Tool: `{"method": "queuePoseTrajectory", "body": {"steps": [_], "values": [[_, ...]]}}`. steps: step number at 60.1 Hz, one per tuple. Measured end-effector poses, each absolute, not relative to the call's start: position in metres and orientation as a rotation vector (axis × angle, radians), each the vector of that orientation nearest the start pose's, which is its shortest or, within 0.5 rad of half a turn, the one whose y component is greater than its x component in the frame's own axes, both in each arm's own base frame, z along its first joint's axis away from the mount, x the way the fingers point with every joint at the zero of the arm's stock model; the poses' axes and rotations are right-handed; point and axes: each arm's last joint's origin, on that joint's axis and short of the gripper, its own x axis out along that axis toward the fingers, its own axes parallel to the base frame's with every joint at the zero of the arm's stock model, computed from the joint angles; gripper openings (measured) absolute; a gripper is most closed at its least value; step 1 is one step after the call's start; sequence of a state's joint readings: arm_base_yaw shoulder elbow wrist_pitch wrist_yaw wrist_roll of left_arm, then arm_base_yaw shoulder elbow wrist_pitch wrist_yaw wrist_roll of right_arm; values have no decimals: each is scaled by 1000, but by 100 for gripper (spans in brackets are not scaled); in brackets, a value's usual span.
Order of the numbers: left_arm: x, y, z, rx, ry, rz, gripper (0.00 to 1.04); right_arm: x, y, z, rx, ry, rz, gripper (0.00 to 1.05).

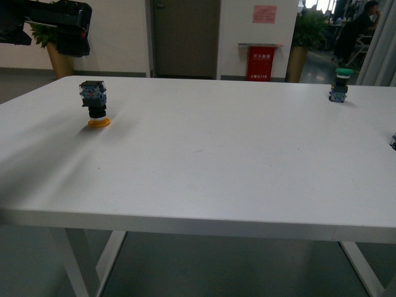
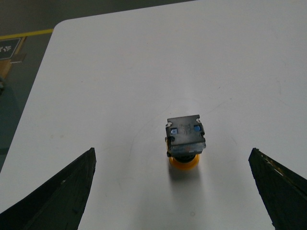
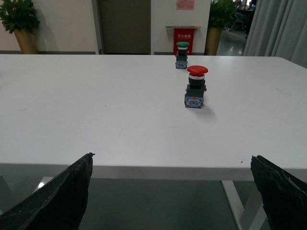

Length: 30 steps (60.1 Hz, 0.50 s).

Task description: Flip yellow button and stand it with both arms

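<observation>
Far left: left end effector spread wide, empty, over small yellow-capped push-button with blue-black body, standing upside down, cap on white counter. Far right: green-capped push-button, upright; right end effector wide, empty

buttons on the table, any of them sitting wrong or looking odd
Yes: the yellow button, far left on the table, rests upside down on its cap, body up. The green button and red button stand cap up.
</observation>
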State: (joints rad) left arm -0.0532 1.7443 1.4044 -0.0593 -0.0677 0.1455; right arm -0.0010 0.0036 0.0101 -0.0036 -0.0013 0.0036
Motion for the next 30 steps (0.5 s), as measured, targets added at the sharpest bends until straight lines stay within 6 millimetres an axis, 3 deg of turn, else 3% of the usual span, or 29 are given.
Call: {"method": "queuePoseTrajectory", "body": {"steps": [11,30], "values": [[446,-29,277,182,476,1,99,97,0,166,4,-3,0,98],[467,-38,264,142,500,-8,99,97,0,166,4,-3,0,98]]}}
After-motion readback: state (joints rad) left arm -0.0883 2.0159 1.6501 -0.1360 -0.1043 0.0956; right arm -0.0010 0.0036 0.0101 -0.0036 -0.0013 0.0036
